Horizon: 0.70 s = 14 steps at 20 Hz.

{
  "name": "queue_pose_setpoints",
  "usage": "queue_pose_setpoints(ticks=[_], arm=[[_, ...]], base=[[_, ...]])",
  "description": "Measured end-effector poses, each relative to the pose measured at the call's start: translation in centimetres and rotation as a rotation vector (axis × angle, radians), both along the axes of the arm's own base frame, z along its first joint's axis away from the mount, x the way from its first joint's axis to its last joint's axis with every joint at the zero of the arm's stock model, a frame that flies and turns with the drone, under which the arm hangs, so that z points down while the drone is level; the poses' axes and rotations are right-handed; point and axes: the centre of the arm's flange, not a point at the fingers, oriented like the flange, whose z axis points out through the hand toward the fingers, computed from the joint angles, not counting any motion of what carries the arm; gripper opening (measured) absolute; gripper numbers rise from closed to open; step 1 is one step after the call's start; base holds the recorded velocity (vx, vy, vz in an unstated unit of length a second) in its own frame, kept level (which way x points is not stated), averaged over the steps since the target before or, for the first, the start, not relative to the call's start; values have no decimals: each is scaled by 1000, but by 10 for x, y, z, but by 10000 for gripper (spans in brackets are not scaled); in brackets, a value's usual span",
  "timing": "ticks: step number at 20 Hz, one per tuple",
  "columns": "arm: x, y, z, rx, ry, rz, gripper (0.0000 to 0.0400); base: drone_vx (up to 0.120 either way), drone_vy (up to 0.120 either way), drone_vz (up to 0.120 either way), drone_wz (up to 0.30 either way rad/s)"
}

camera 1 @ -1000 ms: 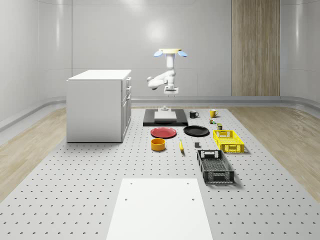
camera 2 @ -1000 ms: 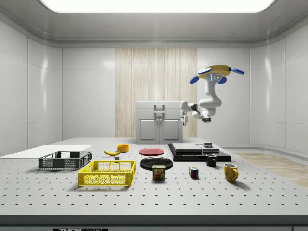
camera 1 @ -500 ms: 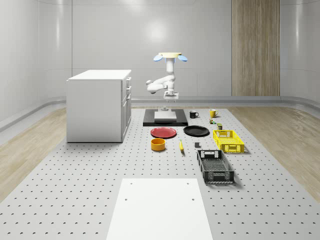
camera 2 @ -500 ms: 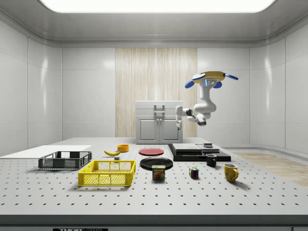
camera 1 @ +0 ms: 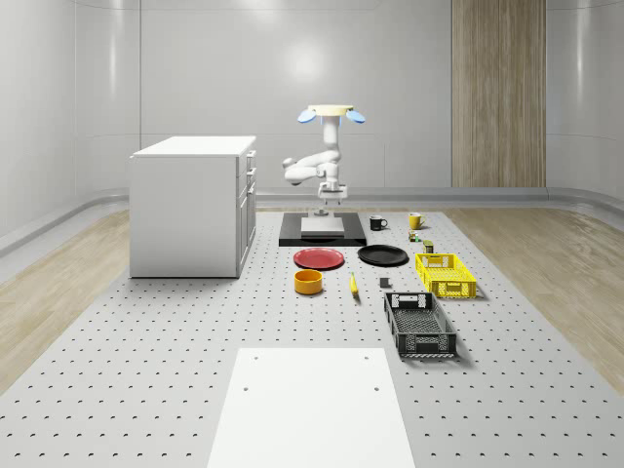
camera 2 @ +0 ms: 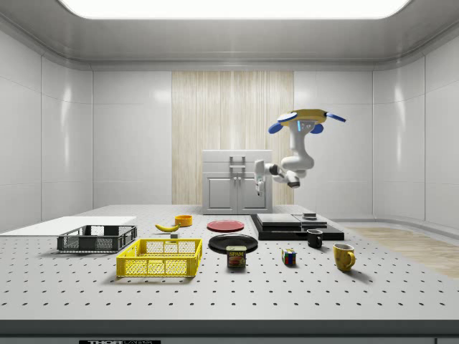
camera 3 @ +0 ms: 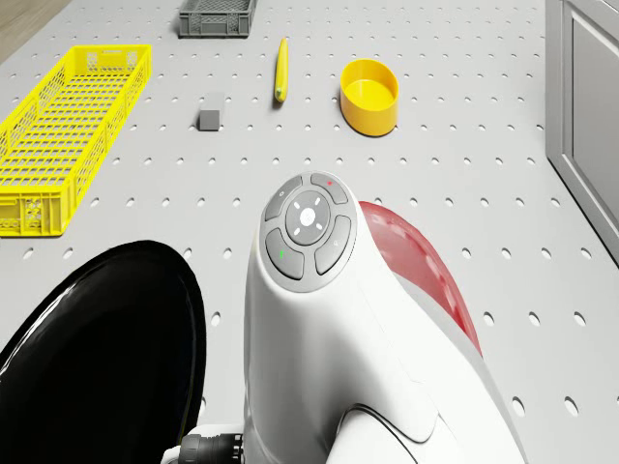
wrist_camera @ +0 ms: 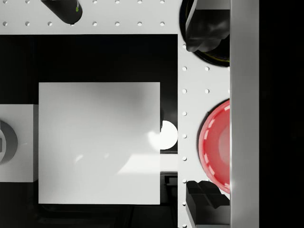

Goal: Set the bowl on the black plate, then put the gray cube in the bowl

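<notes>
While the drone (camera 1: 331, 113) hovers above the black platform (camera 1: 322, 234) at the far end of the perforated surface (camera 1: 175, 322), its white arm (camera 2: 287, 168) bends down toward the platform's near edge. The tool (wrist_camera: 206, 114) hangs released, fingers (wrist_camera: 206, 28) spread wide, over the edge beside the red plate (wrist_camera: 216, 142). The yellow bowl (camera 3: 368, 95) sits in front of the red plate, near the banana (camera 3: 281, 70). The gray cube (camera 3: 210, 117) lies between banana and yellow crate (camera 3: 68, 135). The black plate (camera 1: 382, 255) sits beside the red one.
</notes>
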Motion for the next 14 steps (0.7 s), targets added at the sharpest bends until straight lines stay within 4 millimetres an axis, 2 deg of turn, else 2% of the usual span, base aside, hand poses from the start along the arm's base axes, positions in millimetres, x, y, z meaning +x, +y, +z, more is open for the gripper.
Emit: queue_pose_setpoints(ticks=[5,11,14], arm=[[0,0,0,0,0,0,400],[0,0,0,0,0,0,400],[0,0,0,0,0,0,400]], base=[[120,-112,-112,0],[120,0,-7,0],[120,0,-120,0]])
